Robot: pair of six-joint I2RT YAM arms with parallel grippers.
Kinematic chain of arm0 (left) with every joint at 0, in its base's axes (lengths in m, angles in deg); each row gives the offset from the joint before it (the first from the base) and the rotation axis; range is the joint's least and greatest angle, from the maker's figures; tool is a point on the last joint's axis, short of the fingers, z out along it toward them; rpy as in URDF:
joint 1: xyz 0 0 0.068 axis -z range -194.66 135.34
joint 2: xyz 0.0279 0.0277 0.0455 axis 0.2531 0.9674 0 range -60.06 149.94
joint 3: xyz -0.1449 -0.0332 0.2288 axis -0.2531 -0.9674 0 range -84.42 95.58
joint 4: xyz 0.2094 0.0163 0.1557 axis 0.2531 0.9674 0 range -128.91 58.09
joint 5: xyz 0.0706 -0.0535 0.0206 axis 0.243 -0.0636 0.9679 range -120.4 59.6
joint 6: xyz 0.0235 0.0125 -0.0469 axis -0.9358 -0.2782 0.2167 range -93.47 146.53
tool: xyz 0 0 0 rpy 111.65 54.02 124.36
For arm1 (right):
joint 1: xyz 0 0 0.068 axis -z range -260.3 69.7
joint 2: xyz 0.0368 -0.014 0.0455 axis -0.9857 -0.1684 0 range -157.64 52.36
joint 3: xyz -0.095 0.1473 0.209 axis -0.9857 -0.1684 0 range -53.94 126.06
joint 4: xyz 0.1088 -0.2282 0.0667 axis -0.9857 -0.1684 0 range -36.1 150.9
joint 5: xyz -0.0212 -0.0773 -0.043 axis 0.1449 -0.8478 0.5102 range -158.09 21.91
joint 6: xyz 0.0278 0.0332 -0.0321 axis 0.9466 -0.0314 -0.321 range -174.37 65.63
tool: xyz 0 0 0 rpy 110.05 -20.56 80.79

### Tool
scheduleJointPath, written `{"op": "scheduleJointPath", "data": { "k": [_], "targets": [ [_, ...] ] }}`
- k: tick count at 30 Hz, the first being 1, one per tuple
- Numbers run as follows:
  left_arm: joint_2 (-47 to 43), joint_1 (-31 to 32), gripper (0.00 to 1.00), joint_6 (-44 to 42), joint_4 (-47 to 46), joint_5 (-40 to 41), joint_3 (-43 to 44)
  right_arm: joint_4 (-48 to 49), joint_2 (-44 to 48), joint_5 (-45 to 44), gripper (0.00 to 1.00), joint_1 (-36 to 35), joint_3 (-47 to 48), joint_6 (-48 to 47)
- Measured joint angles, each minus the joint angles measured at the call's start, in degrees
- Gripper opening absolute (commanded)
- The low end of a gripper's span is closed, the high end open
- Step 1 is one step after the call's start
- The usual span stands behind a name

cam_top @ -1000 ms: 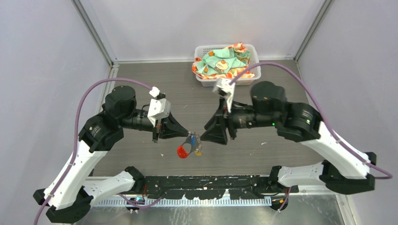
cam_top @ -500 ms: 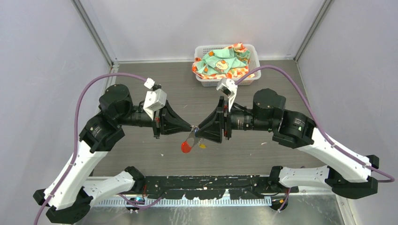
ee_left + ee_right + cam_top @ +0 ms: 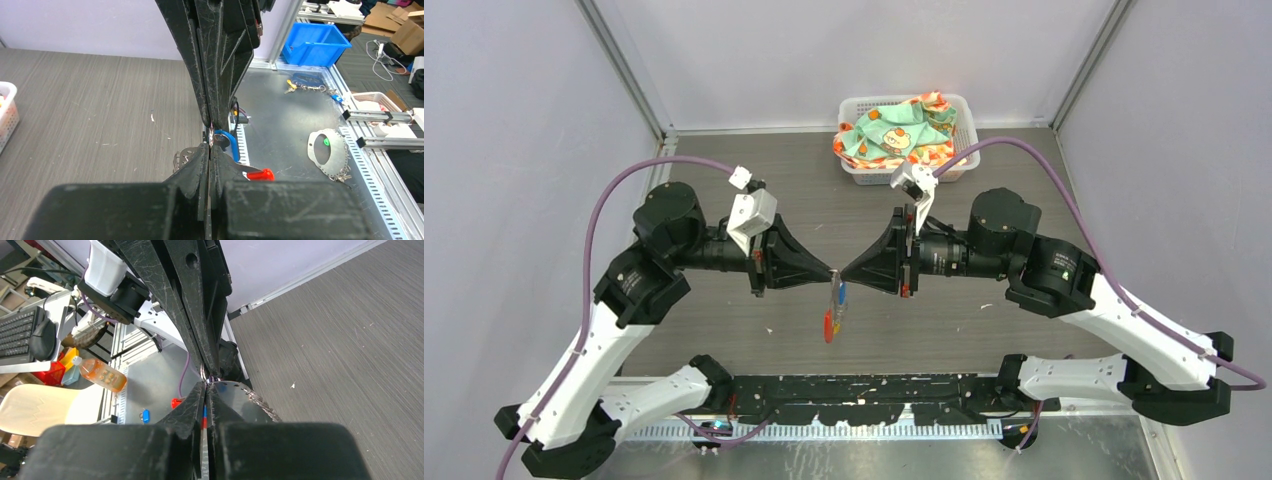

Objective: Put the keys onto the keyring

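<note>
The left hand (image 3: 828,276) and the right hand (image 3: 848,275) meet tip to tip above the bench (image 3: 724,170). They are on the near side of the basket (image 3: 869,177) and well apart from it. Both arms reach in level from either side, so the two hands point straight at each other.

The keyring (image 3: 833,310) hangs clear of the bench from the spot where the tips meet. Its red tag (image 3: 828,326) dangles lowest, farthest from the basket. A blue tag (image 3: 841,293) sits just below the fingertips, on the right hand's side.

In the left wrist view the left hand's fingers are pressed together with only a hairline between them, clamped on the thin metal of the keyring. The blue tag curls out beside them and the red tag lies lower down.

In the right wrist view the right hand's fingers are also together, their tips touching a small loop of metal at the meeting point. Whether that is the ring or a key I cannot tell.

The basket holds a crumpled patterned cloth (image 3: 894,130).
</note>
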Motion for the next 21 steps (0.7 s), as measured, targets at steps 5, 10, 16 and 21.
{"op": "scheduleJointPath", "data": {
  "k": [5,10,16,21],
  "targets": [
    [-0.85,0.00,0.00,-0.02,-0.13,1.14,-0.22,0.11,0.48,-0.02,0.06,0.00,-0.37,0.61],
    [-1.33,0.07,0.00,0.02,-0.52,2.03,-0.63,0.26,1.18,-0.15,0.06,0.00,-1.70,1.33],
    [-1.38,0.11,0.00,0.22,-0.59,2.14,-0.94,0.55,1.18,-0.15,0.06,0.00,-2.80,2.34],
    [-1.38,0.11,0.00,0.48,-0.72,2.12,-0.96,0.94,1.11,-0.04,0.14,0.00,-3.10,2.78]
  ]
}}
